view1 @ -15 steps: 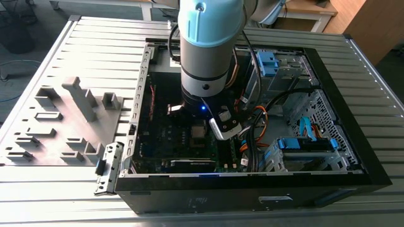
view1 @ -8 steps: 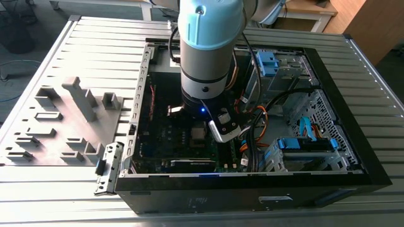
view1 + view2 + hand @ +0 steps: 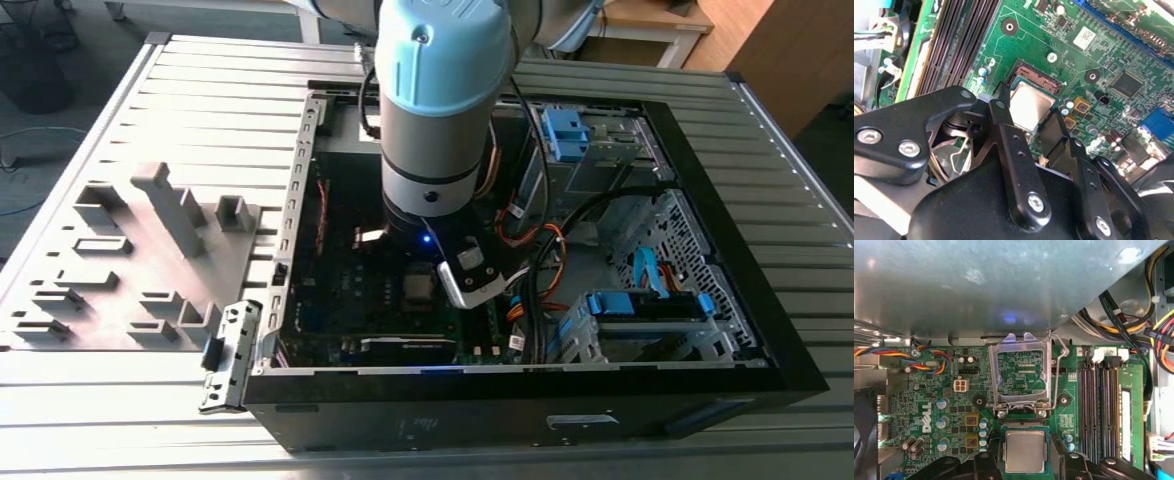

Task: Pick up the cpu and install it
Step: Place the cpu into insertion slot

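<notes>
The cpu [image 3: 1025, 451] is a small square chip with a silver-grey metal top. It sits between the two black fingers [image 3: 988, 465] of my gripper [image 3: 1025, 462], which is shut on its edges. In the second wrist view the cpu [image 3: 1030, 104] hangs over the motherboard's socket [image 3: 1038, 79], whose brown contact field shows past one edge, and my gripper [image 3: 1029, 114] holds it from both sides. The socket's metal load plate [image 3: 1021, 374] stands flipped open with its lever [image 3: 1058, 375] released. In the exterior view the arm reaches down into the case and the cpu [image 3: 418, 288] shows as a pale square beneath it.
The open black computer case [image 3: 694, 385] lies on a slatted metal table [image 3: 200, 90]. Memory slots [image 3: 1099, 410] run beside the socket. Cable bundles [image 3: 1134, 315] and blue drive cages [image 3: 641, 305] fill the exterior view's right. A grey fixture block [image 3: 147, 260] stands outside the case.
</notes>
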### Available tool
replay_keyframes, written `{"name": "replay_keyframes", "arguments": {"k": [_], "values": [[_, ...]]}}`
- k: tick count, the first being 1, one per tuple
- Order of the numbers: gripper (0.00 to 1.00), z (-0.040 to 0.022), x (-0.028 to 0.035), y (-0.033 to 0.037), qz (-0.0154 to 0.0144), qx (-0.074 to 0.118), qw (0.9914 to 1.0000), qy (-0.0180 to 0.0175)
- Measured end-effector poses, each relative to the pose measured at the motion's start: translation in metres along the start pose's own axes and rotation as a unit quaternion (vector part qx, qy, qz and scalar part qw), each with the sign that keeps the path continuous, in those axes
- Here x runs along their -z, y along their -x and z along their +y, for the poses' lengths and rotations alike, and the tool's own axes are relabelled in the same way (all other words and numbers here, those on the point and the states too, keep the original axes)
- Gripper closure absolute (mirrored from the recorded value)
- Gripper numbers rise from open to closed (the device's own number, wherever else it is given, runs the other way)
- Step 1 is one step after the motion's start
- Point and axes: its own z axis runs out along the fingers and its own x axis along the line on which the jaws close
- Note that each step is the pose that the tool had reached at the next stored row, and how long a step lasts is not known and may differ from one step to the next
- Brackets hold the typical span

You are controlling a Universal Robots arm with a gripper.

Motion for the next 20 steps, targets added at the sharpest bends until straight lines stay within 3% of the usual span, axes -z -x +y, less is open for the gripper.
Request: {"name": "replay_keyframes", "arguments": {"k": [12, 20], "values": [[0.53, -0.0039, -0.0096, -0.0003, -0.0003, -0.005, 0.99999, 0.0], [0.53, -0.0046, -0.0105, -0.0003, 0.0, 0.0, 1.0, 0.001]]}}
